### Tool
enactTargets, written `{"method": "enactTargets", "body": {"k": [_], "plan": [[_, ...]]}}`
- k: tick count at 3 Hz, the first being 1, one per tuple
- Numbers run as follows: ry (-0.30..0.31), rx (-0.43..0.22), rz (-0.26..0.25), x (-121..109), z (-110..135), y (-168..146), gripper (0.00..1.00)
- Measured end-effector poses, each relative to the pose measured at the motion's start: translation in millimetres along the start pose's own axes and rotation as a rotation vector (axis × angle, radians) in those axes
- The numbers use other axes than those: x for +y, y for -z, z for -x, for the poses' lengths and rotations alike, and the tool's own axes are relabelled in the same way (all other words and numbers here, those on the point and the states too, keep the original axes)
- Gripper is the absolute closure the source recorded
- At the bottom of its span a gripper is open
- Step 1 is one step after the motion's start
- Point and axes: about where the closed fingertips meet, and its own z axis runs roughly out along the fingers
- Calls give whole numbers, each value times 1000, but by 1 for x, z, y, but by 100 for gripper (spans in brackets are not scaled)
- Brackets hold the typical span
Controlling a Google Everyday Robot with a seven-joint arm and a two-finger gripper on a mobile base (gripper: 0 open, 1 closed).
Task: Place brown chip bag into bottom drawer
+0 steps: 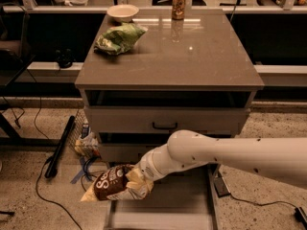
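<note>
Bag hanging at the left edge of the open drawer

The brown chip bag (pixel 115 185) is in the air, low, in front of the cabinet. Its long axis goes nearly left to right, and the pale yellow left end points a little down, out over the speckled floor. The gripper (pixel 140 178) is at the right end of the bag, at the tip of the white arm (pixel 225 155) that comes in from the right. The fingers are mostly hidden by crumpled foil, but the bag hangs freely, so I judge they are clamped on that end.

The bottom drawer (pixel 184 200) is pulled out, and its grey tray lies below and to the right of the bag. The bag seems to sit over the left wall, with part of it outside. In my judgement the coming move must carry it to the right, toward the middle of the tray, before it goes down.

White script on the dark panel begins with an "S"; the rest I cannot read. On the table (pixel 201 61) are a green chip bag (pixel 119 37), a bowl (pixel 123 12) and a can (pixel 178 4), whose labels are not readable.
</note>
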Motion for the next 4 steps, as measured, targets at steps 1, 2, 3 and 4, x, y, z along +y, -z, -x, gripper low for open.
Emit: {"method": "enactTargets", "body": {"k": [1,2,3,4], "plan": [[-56,-41,-35,-19,-21,-2,100],[-144,-82,-90,-54,-58,-13,100],[-228,-97,-145,-86,-90,-32,100],[-318,-103,-209,-121,-118,-56,100]]}}
